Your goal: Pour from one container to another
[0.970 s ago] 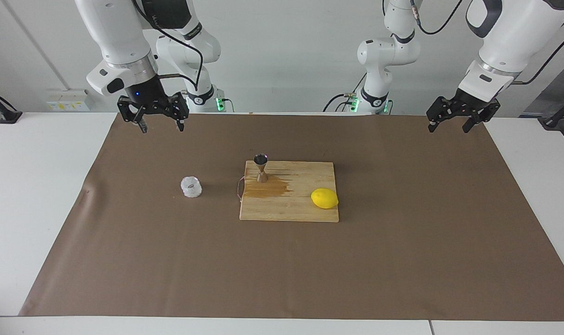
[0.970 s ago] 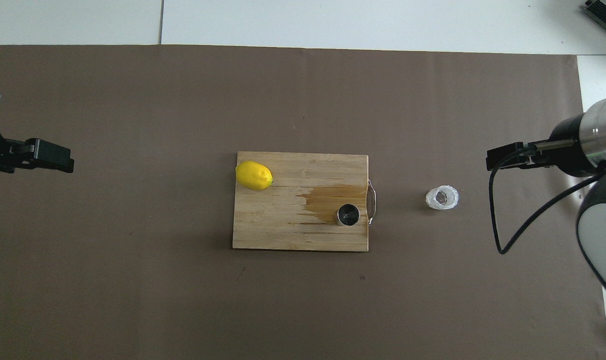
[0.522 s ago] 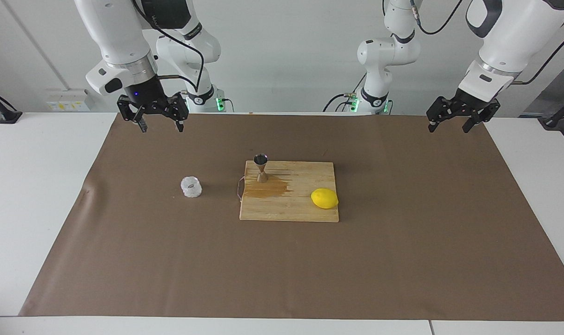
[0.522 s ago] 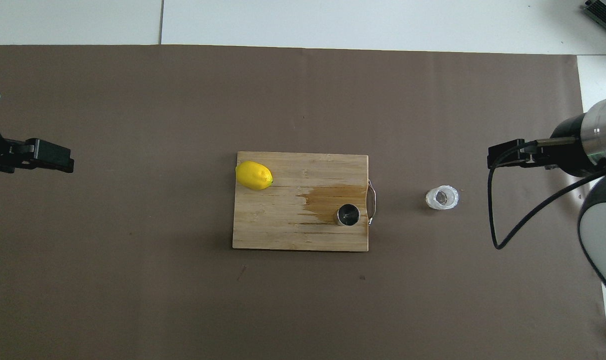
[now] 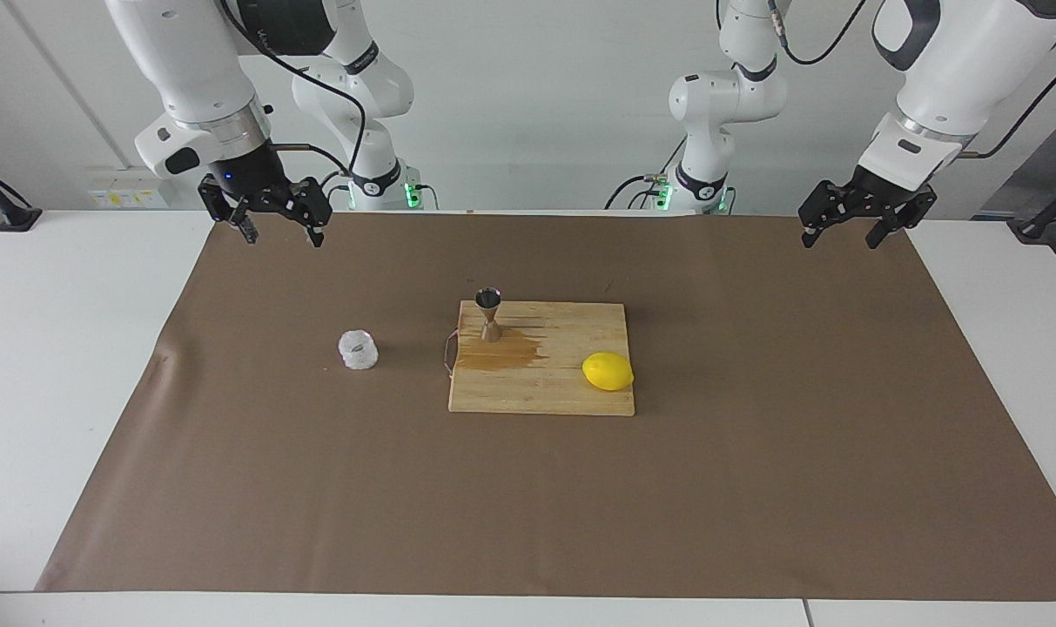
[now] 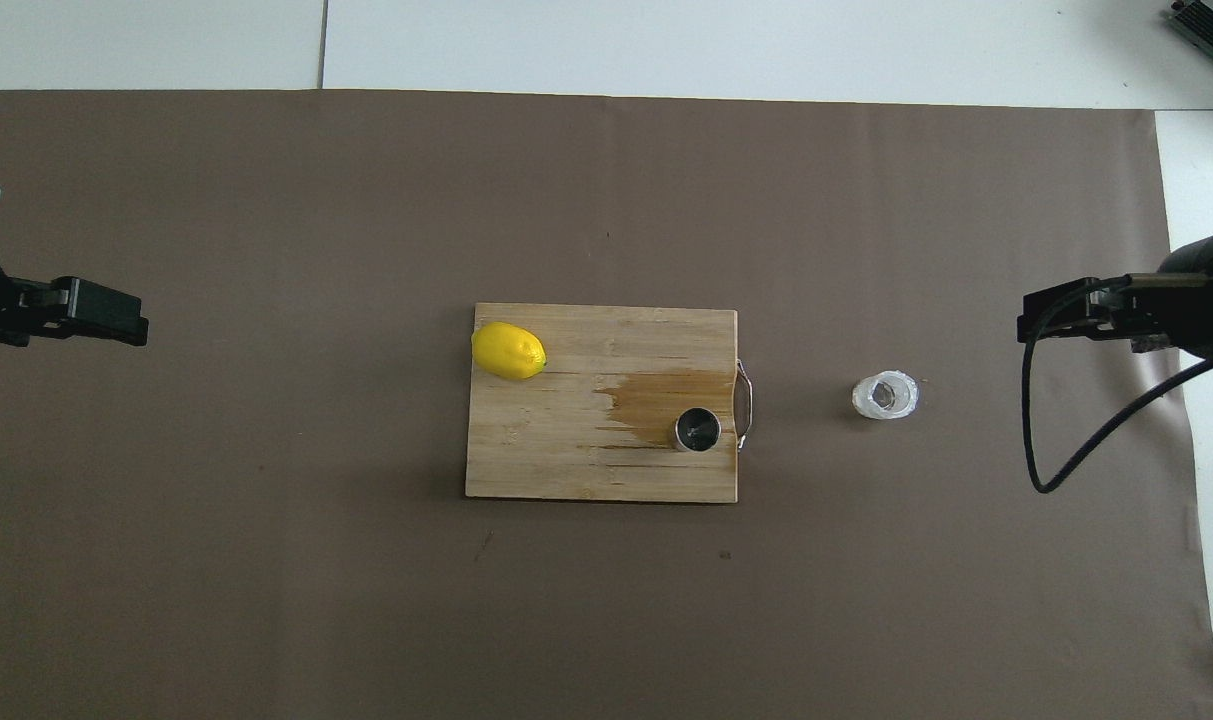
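Note:
The small clear ribbed glass cup (image 5: 358, 349) stands upright on the brown mat, beside the cutting board toward the right arm's end; it also shows in the overhead view (image 6: 885, 395). The silvery hourglass jigger (image 5: 489, 315) stands upright on the board's corner by the handle, and shows from above in the overhead view (image 6: 698, 430). My right gripper (image 5: 283, 237) is open and empty, raised over the mat's edge, apart from the cup; its tip shows in the overhead view (image 6: 1028, 326). My left gripper (image 5: 841, 240) is open and empty, and waits raised over the mat at the left arm's end.
A wooden cutting board (image 5: 541, 392) with a metal handle lies mid-table and has a brown wet stain (image 5: 503, 353) next to the jigger. A yellow lemon (image 5: 608, 371) lies on the board toward the left arm's end. Brown paper (image 5: 754, 453) covers the table.
My right gripper has drawn back toward the right arm's end of the table, away from the glass cup. The left arm, cup and jigger have not moved.

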